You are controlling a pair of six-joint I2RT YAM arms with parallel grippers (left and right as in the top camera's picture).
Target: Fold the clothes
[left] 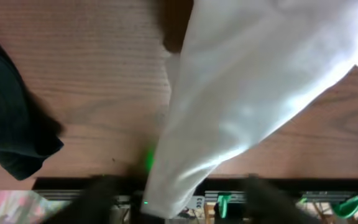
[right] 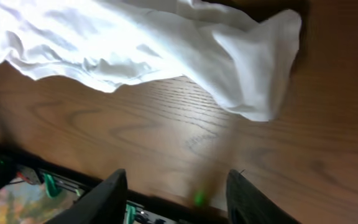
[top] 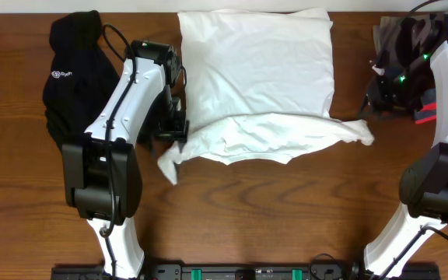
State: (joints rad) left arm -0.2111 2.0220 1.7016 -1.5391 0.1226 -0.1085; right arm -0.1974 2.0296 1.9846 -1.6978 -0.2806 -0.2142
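White T-shirt [top: 255,78] half-folded on bench [top: 286,225]; left jaws spread, seemingly straddling its edge to let go; right jaws spread, empty.

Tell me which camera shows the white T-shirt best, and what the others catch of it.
Overhead: it takes in the whole white T-shirt, partly folded, a rumpled band across its near edge. Left wrist shows only one blurred strip of it; right wrist only a crumpled edge and one end.
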